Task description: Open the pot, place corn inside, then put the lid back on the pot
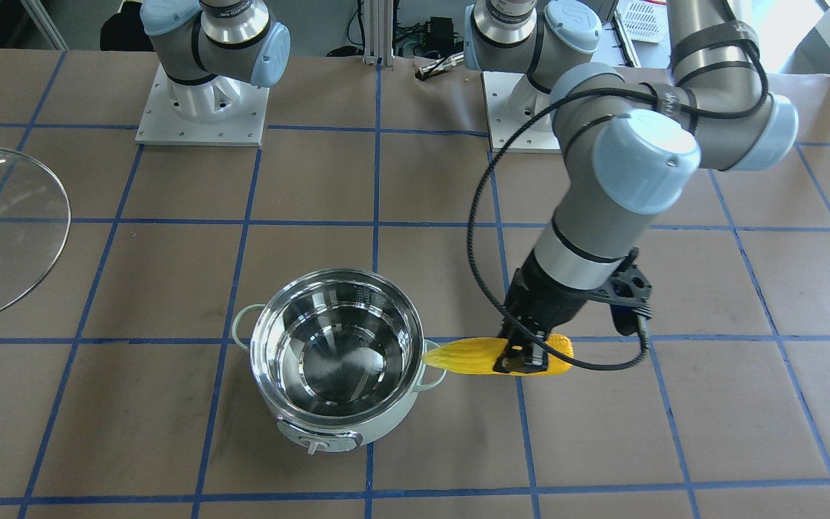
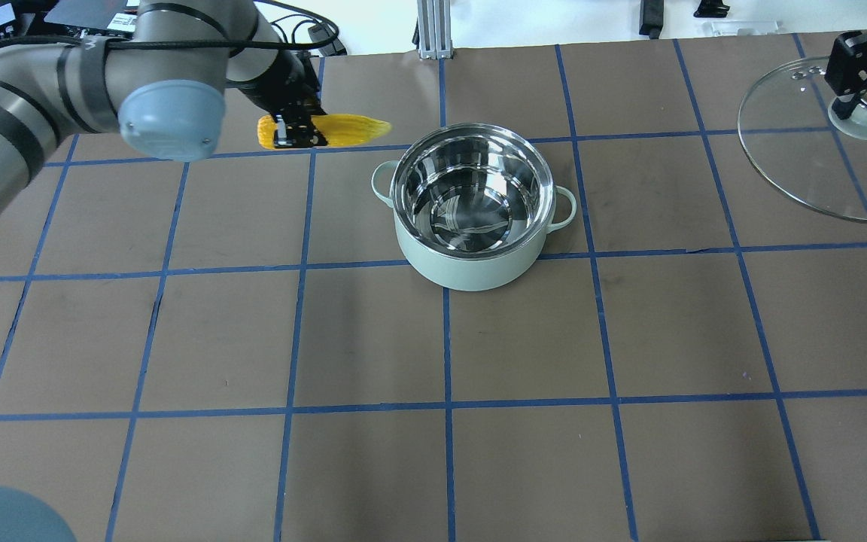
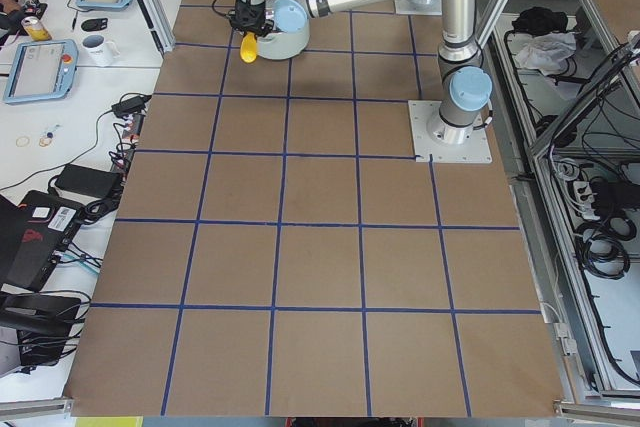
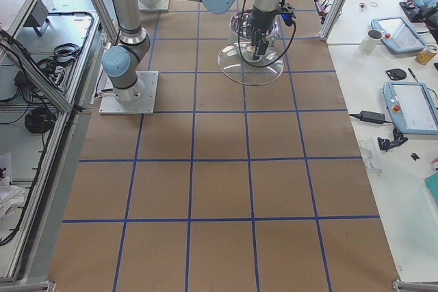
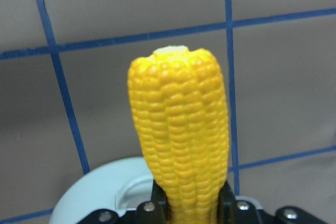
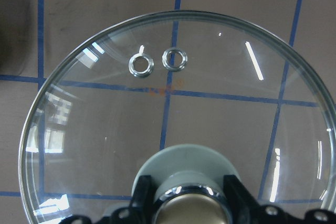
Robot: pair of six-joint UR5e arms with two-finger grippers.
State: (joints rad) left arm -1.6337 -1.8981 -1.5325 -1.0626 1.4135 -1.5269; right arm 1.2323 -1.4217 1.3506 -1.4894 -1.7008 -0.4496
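Note:
The pot (image 2: 463,267) stands open and empty at mid-table, also in the front view (image 1: 339,353). My left gripper (image 2: 294,128) is shut on the corn (image 2: 351,129) and holds it level above the table, pointed tip towards the pot's side handle (image 1: 433,376). The corn also shows in the front view (image 1: 465,355) and the left wrist view (image 5: 178,129). My right gripper (image 2: 866,94) is shut on the knob (image 6: 184,166) of the glass lid (image 2: 802,173) and holds it off to the pot's right; the lid also shows in the front view (image 1: 4,238).
Brown table paper with a blue tape grid (image 2: 448,346) covers the table. The two arm bases (image 1: 202,108) stand at the robot's edge. Benches with tablets and cables (image 3: 50,57) flank the table's operator side.

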